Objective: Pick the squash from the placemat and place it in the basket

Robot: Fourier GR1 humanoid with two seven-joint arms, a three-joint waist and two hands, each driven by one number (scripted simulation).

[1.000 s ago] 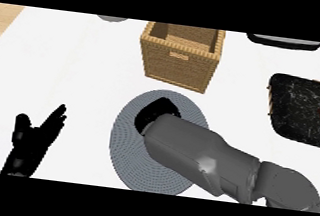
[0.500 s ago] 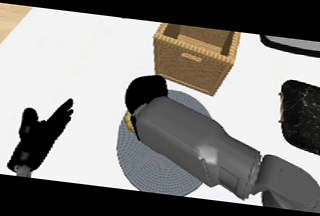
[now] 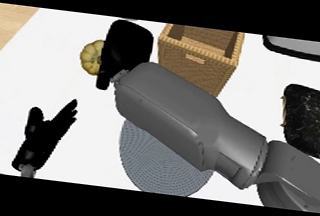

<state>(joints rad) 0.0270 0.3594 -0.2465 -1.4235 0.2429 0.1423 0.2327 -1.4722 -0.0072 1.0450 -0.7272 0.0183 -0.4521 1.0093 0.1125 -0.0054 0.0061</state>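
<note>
Your right forearm [image 3: 191, 124] fills the middle of the frame, crossing from lower right to upper left over the grey round placemat [image 3: 157, 167]. The wicker basket [image 3: 199, 57] stands at top centre, just right of your right hand [image 3: 128, 45]. A dark marbled tray [image 3: 311, 123] sits at the right edge. Your right hand curls round the yellow squash [image 3: 91, 56] at upper left — off the placemat, beside the basket, not in it. Your left hand [image 3: 44, 136] rests at lower left, fingers straight and spread, holding nothing.
</note>
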